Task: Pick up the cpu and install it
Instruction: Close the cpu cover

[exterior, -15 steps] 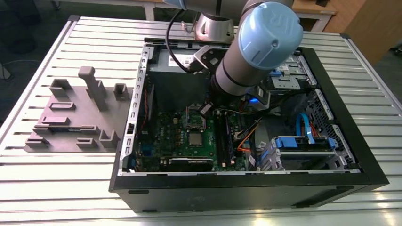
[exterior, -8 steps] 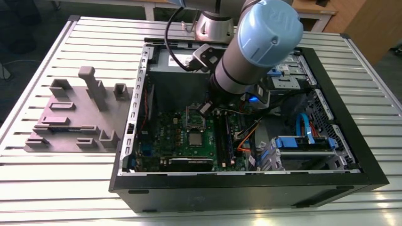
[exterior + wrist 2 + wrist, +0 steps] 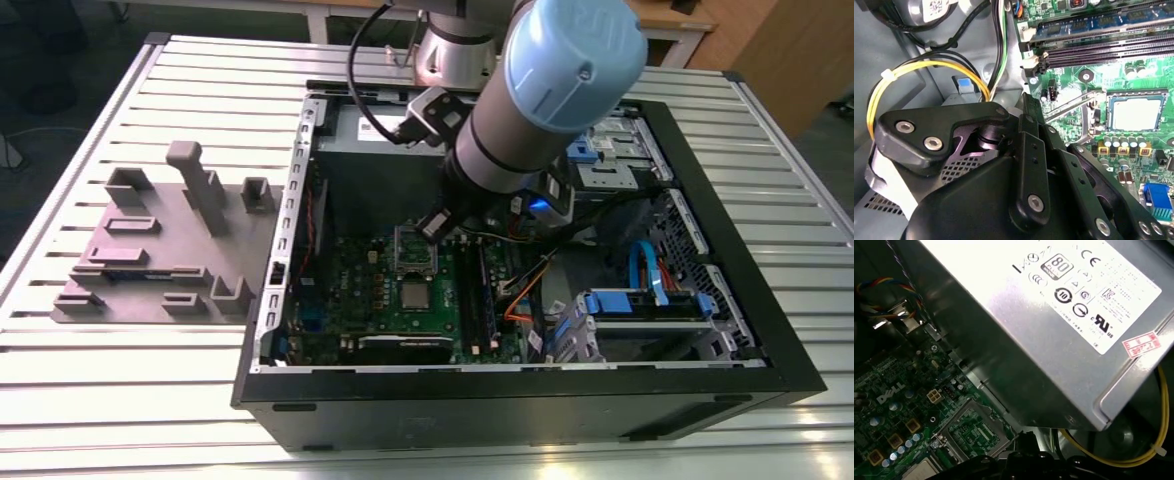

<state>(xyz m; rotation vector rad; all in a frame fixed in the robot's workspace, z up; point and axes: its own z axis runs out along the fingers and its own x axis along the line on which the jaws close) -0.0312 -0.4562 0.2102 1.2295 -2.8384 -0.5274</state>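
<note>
Fingers first: mine are closed, with nothing between them.

In the exterior view my gripper [image 3: 434, 228] hangs inside the computer case [image 3: 781, 330], low over the raised socket frame [image 3: 415, 250] at the far end of the socket. The cpu [image 3: 418, 296] lies just beside that frame on the green motherboard [image 3: 350, 282], a small silver square that looks set flat in its seat. I judge the placing as done or nearly so, with the frame not yet folded down. Doing this step well means keeping my motion slow and vertical here, with no sideways scrape across the chip.

In the second wrist view the black links of my gripper [image 3: 1025, 100] fill the foreground. The cpu [image 3: 1135, 114] sits square in the socket, apart from me. A thin metal lever [image 3: 1069, 106] stands up between us, and it is what I would most easily snag. The yellow cable [image 3: 929, 67] loops close behind, so I should not swing back. The memory slots [image 3: 1104, 47] lie beyond.

In the first wrist view the power supply [image 3: 1054, 315] looms close above the board, leaving little room. The open socket frame [image 3: 974, 432] is near, and a corner of the cpu [image 3: 918, 471] shows beside it. I should check that the chip lies level before any force goes on it.
</note>
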